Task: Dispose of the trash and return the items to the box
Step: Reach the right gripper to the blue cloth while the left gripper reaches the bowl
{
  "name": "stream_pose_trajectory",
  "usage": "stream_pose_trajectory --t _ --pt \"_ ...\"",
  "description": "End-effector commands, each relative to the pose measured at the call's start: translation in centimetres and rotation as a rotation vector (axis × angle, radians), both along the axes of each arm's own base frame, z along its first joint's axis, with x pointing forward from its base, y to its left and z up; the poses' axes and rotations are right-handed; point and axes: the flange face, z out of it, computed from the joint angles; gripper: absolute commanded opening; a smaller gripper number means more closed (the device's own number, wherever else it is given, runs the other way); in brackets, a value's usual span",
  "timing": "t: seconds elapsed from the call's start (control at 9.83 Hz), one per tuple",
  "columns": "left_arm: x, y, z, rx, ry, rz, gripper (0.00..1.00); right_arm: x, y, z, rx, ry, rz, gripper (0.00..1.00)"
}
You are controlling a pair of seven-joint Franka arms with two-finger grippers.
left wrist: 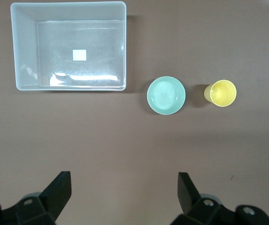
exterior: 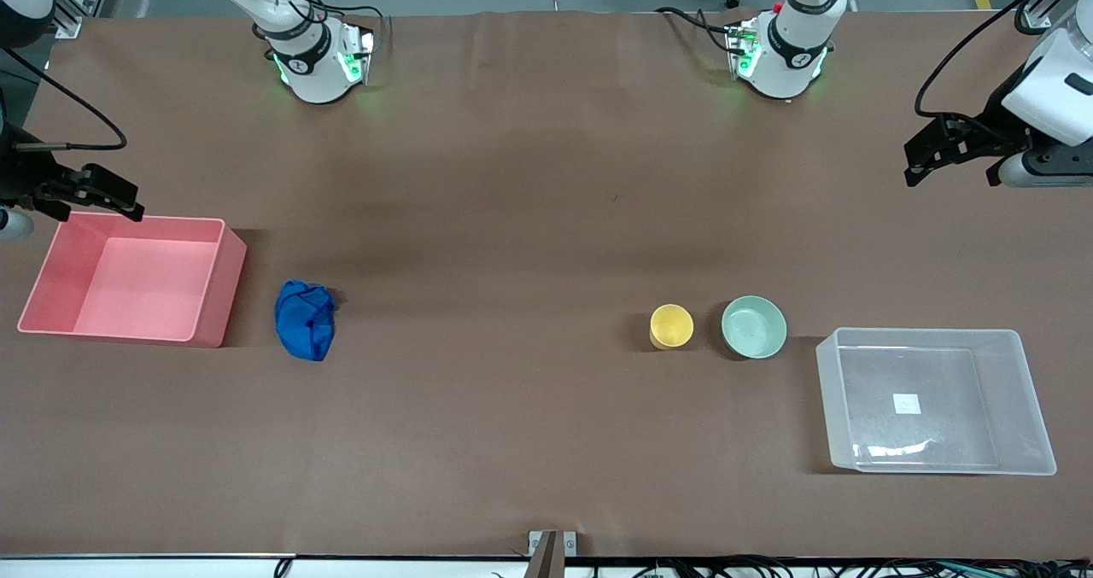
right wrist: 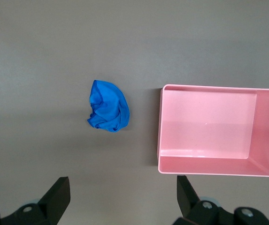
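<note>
While both grippers wait open | pink bin [exterior: 209,283] beside trash [exterior: 305,319]

Quick count of what's on the table: one blue wad of trash [exterior: 305,319], one yellow cup [exterior: 671,326], one mint-green bowl [exterior: 754,327]. So that's two items plus one bit of trash. Containers: two total, one clear plastic box [exterior: 934,400] with one white sticker [exterior: 906,404] on its floor, and one pink bin [exterior: 132,278]. Arms: two, with one gripper each, the left gripper [exterior: 952,153] and the right gripper [exterior: 85,190]. Two fingers per gripper, four in all.
</note>
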Motion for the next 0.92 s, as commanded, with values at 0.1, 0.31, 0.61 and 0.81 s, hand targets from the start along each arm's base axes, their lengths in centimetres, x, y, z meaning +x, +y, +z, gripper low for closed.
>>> stream_pose_trajectory --t 0.1,0.31,0.61,0.81 --pt "0.6 0.2 -1.1 0.016 0.022 0.000 1.00 -0.4 -0.1 0.1 0.002 -0.007 0.007 1.00" --pt "2.1 0.1 -2.2 0.014 0.034 -0.001 1.00 -0.5 0.0 0.2 0.003 -0.010 0.009 1.00" --pt "5.4 -0.5 -9.1 -0.014 0.007 0.021 1.00 -0.3 -0.1 0.3 0.002 -0.022 0.007 1.00" --pt "6.7 -0.8 -13.6 -0.023 0.024 0.083 1.00 0.0 -0.1 -0.3 0.002 -0.022 0.007 1.00"
